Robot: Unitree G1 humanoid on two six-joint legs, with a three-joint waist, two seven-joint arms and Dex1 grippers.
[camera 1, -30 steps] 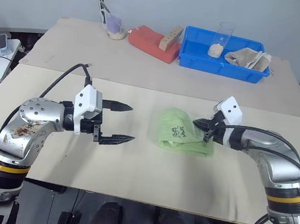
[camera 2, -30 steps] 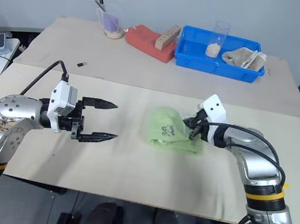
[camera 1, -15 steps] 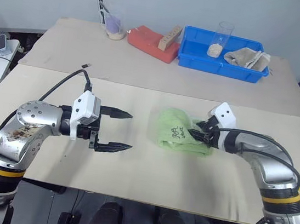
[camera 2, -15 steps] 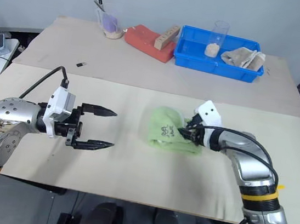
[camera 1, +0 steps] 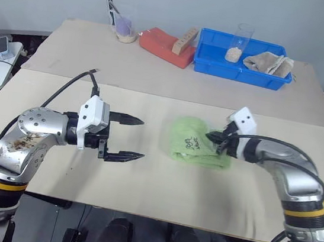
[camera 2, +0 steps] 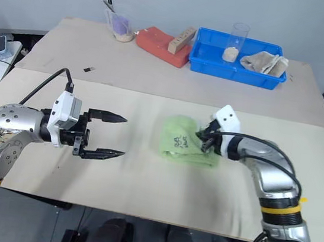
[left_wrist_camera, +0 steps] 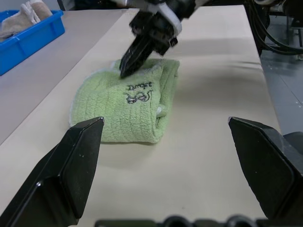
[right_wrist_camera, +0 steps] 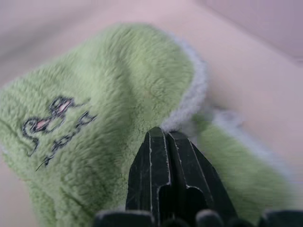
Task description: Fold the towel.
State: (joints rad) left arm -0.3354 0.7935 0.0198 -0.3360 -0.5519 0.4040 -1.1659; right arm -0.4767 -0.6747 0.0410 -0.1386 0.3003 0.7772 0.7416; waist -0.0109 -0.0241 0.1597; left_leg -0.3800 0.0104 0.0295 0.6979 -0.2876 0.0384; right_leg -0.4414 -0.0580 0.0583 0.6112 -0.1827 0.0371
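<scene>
Right wrist view: the right gripper point(right_wrist_camera: 166, 137) has its jaws pressed together at the white-stitched edge of the towel point(right_wrist_camera: 109, 123), tips against the upper layer. Whether any cloth is pinched between them I cannot tell; probably it is feeling for a hem to lift. The towel point(camera 1: 198, 142) lies bunched and partly folded at mid-table point(camera 1: 158, 192), logo up, nearer the right arm. The left gripper point(camera 1: 131, 137) hovers well apart from it, jaws spread wide, aimed at the cloth, presumably ready to take the opposite edge.

Versus half a second ago: right jaws were closed, still closed. Left gripper unchanged, towel in the same spot.
</scene>
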